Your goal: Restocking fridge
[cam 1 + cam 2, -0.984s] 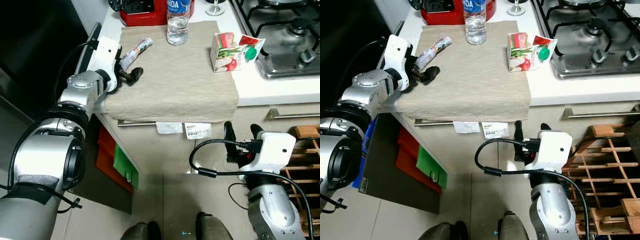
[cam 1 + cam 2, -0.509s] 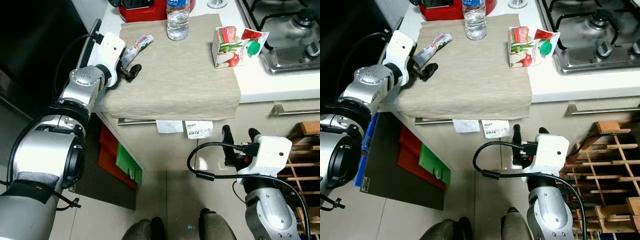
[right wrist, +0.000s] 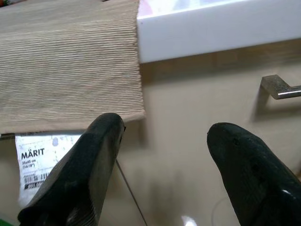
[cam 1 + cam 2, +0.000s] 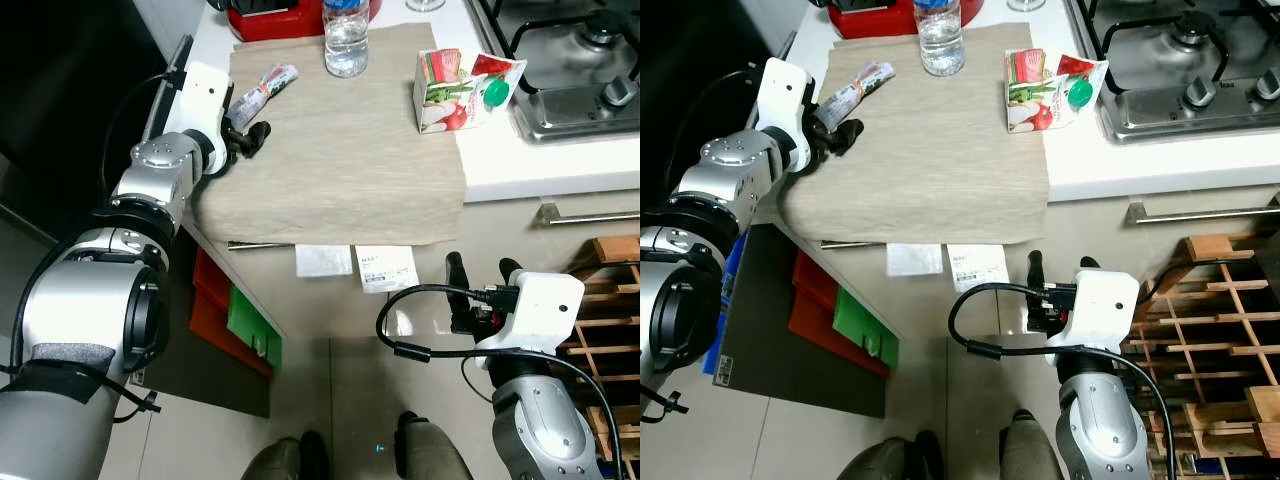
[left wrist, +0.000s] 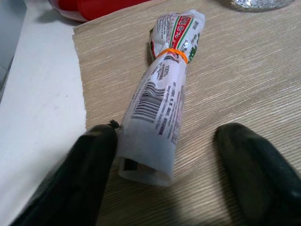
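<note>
Two L gripper (image 5: 167, 186) jaws open — wrapped roll (image 5: 162, 101) between.

On the surface (image 4: 500, 170) lie one mat (image 4: 350, 150), one wrapped roll (image 4: 262, 84), one bottle (image 4: 346, 40), one carton (image 4: 460, 90) and one red appliance (image 4: 275, 14), beside one hob (image 4: 580, 60), with two labels (image 4: 360, 265) hanging below and two grippers, left (image 4: 252, 138) and right (image 4: 478, 272).

Packet (image 4: 262, 84) left on mat (image 4: 340, 170); bottle (image 4: 346, 40) behind; carton (image 4: 455, 90) right.
</note>
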Available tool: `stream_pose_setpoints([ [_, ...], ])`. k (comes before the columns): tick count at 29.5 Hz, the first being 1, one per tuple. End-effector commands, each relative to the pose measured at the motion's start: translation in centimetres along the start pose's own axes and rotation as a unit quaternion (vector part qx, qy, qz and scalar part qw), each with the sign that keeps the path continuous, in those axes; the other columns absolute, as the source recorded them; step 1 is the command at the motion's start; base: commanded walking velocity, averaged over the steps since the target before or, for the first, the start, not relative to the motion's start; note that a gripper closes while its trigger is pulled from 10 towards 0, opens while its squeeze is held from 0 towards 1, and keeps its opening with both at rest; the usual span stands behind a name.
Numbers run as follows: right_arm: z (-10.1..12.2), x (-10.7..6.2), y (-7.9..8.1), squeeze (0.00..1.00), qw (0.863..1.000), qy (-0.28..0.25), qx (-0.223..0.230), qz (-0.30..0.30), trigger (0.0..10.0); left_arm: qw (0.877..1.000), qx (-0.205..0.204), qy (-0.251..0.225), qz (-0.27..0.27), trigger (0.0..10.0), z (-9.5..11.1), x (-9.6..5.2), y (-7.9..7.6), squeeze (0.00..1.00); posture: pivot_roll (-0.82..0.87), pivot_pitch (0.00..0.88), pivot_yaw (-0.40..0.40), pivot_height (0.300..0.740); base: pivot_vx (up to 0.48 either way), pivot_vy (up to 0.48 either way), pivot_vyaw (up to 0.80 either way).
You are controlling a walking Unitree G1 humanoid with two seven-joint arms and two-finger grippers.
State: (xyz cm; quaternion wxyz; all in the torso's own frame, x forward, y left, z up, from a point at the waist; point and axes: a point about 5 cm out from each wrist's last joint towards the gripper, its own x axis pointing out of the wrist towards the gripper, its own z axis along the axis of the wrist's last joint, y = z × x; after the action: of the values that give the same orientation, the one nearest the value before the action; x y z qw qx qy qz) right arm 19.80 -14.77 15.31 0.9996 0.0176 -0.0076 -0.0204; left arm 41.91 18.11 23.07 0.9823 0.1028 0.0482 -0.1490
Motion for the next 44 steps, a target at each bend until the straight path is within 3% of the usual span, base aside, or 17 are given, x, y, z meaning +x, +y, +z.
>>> stream_pose_setpoints([
  [1,0.1,0.0,0.1,0.00,1.000,0.002,0.001,0.000,10.0,0.999,-0.013,0.052,0.002,0.0,-2.8,-0.5,0.2,0.00,-0.29,0.223,0.193,0.740,0.000,0.000,0.00],
  [14,0.2,0.7,-0.4,0.00,1.000,0.000,-0.011,0.008,10.0,0.998,-0.023,0.016,-0.055,0.0,-1.9,-0.3,-0.6,0.00,-0.30,0.177,0.172,0.740,0.000,0.000,0.00],
  [18,0.1,1.1,0.0,0.00,1.000,-0.001,-0.008,0.015,10.0,0.996,-0.045,0.000,-0.075,0.0,-1.4,-0.4,-0.4,0.00,-0.28,0.156,0.173,0.740,0.000,0.000,0.00],
  [21,0.0,1.5,0.1,0.00,1.000,-0.004,-0.006,0.019,10.0,0.991,-0.090,-0.027,-0.099,0.0,-0.9,-0.6,-0.3,0.00,-0.26,0.141,0.173,0.740,0.000,0.000,0.00],
  [24,0.0,1.9,0.1,0.00,1.000,-0.007,-0.005,0.021,10.0,0.986,-0.109,-0.048,-0.117,0.0,-0.2,-0.7,-0.3,0.00,-0.25,0.137,0.171,0.740,0.000,0.000,0.00],
  [29,0.2,3.3,0.3,0.00,0.999,-0.021,-0.003,0.030,10.0,0.968,-0.162,-0.119,-0.148,0.0,2.6,-0.9,0.0,0.00,-0.22,0.104,0.160,0.740,0.000,0.000,0.00],
  [34,0.4,3.9,0.3,0.00,0.999,-0.031,-0.005,0.035,10.0,0.960,-0.176,-0.153,-0.153,0.0,3.5,-1.2,0.2,0.00,-0.21,0.079,0.154,0.740,0.000,0.000,0.00],
  [38,0.5,4.6,0.2,0.00,0.999,-0.038,-0.006,0.035,10.0,0.960,-0.176,-0.159,-0.146,0.0,3.0,-1.3,0.1,0.00,-0.20,0.054,0.147,0.740,0.000,0.000,0.00],
  [40,0.7,5.1,0.2,0.00,0.998,-0.045,-0.005,0.037,10.0,0.969,-0.149,-0.144,-0.132,0.0,1.6,-1.4,-0.3,0.00,-0.20,0.039,0.143,0.740,0.000,0.000,0.00],
  [44,0.9,6.0,0.3,0.00,0.998,-0.054,-0.005,0.042,10.0,0.973,-0.153,-0.126,-0.115,0.0,-0.1,-1.3,-1.1,0.00,-0.18,0.013,0.128,0.740,0.000,0.000,0.00],
])
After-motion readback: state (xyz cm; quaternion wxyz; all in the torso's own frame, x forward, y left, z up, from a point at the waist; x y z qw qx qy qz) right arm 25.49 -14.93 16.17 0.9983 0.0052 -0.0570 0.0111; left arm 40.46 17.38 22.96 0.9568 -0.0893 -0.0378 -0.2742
